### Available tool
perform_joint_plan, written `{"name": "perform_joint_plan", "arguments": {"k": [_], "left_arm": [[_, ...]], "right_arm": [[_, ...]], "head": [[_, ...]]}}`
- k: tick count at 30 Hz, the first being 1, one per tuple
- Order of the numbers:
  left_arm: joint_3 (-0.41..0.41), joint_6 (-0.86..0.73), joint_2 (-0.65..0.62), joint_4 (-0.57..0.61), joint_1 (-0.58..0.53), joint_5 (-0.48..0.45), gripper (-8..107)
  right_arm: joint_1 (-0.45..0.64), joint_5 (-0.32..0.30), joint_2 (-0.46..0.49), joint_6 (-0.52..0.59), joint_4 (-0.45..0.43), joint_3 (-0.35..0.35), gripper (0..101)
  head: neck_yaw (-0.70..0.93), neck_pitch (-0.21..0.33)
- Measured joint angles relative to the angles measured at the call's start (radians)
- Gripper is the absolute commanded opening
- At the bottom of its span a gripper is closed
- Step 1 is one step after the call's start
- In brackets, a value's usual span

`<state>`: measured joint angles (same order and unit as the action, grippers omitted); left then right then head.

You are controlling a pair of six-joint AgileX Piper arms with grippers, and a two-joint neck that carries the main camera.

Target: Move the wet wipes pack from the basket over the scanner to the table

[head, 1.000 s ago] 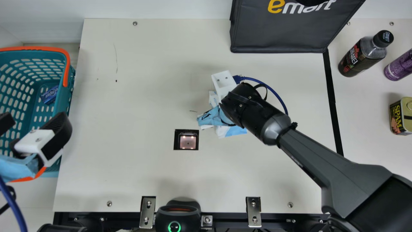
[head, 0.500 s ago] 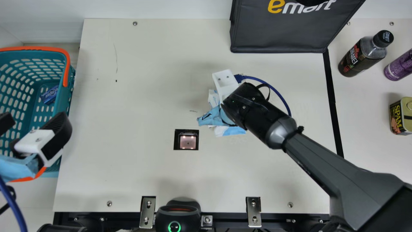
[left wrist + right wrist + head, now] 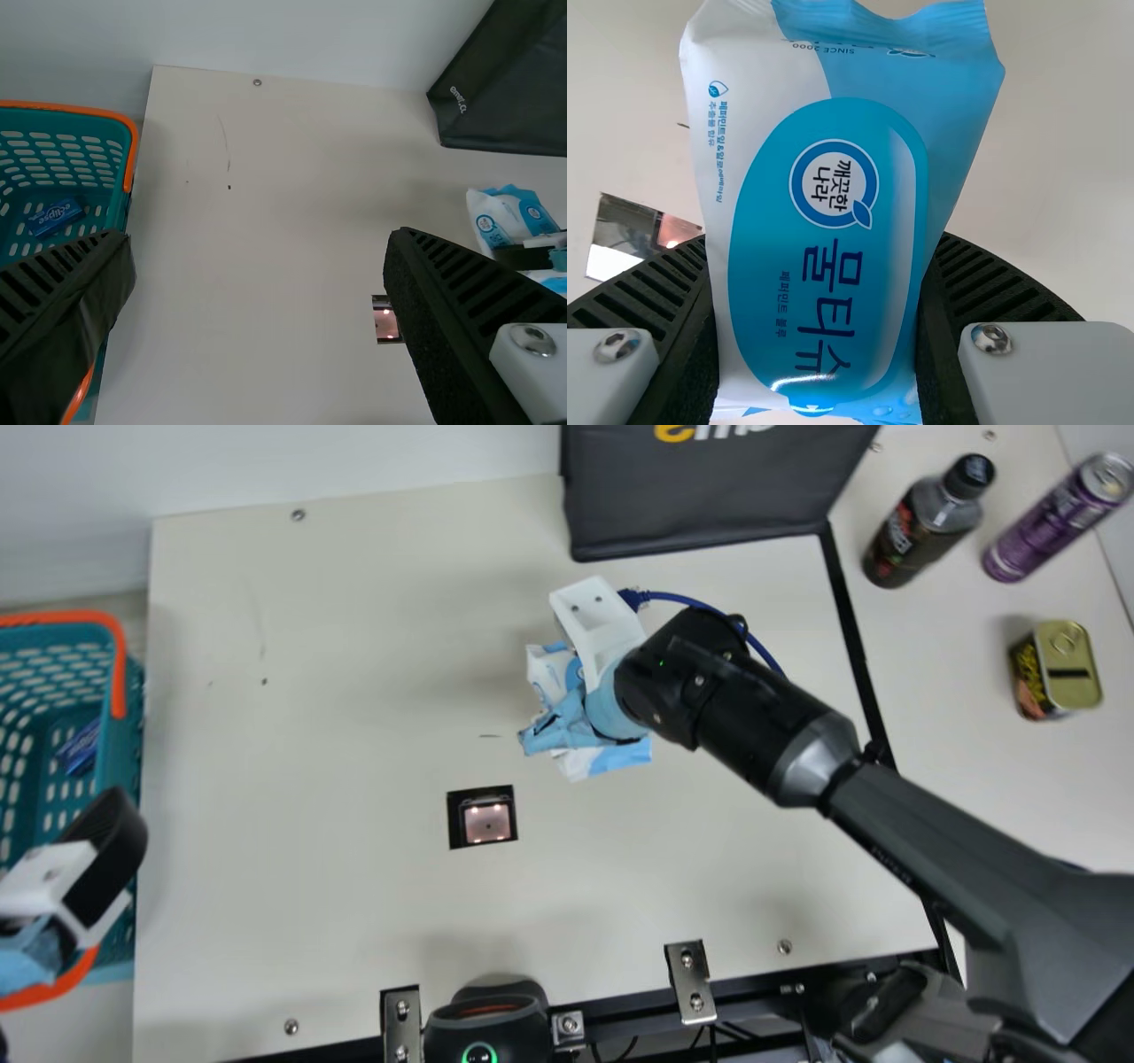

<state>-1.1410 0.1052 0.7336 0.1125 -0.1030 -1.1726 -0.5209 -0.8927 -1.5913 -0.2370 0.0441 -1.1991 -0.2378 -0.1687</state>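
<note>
Right gripper (image 3: 609, 704) is clamping the wet wipes pack (image 3: 493, 220), its 2 ribbed fingers (image 3: 660, 292) pressing in from the long sides; the printed broad face is facing the wrist camera. In the main view the pack is showing around the gripper, beyond the scanner window (image 3: 487, 822) and off to its right, over the cream table (image 3: 328, 779); whether it is touching the tabletop, cannot tell. Left gripper (image 3: 99, 859) is hanging at the table's left edge by the teal basket (image 3: 120, 651), its 2 fingers standing wide apart with nothing between them. Inside the basket, 1 small blue packet (image 3: 81, 746) is lying on the bottom. Black bag (image 3: 709, 491) is sitting at the far edge. Past the black strip, on the right: 1 dark bottle (image 3: 917, 531), 1 purple can (image 3: 1045, 527) standing beside it, and 1 rectangular tin (image 3: 1072, 669) resting nearer the front. Blue cable (image 3: 678, 598) is curving behind the right gripper.
</note>
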Motion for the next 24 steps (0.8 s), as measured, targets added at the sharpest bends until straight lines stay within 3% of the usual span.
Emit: {"name": "perform_joint_plan", "arguments": {"k": [6, 12, 17, 24], "left_arm": [[0.0, 0.0, 0.0, 0.0, 0.0, 0.0, 90], [0.0, 0.0, 0.0, 0.0, 0.0, 0.0, 90], [0.0, 0.0, 0.0, 0.0, 0.0, 0.0, 90], [0.0, 0.0, 0.0, 0.0, 0.0, 0.0, 90]], "right_arm": [[0.188, -0.018, 0.076, 0.194, 0.164, 0.059, 0], [0.406, -0.077, 0.134, 0.393, 0.295, 0.107, 0], [0.598, -0.129, 0.146, 0.531, 0.342, 0.113, 0], [0.835, -0.171, 0.121, 0.698, 0.327, 0.096, 0]], "head": [[-0.129, 0.0], [-0.137, 0.002], [-0.137, 0.0], [-0.137, 0.0]]}}
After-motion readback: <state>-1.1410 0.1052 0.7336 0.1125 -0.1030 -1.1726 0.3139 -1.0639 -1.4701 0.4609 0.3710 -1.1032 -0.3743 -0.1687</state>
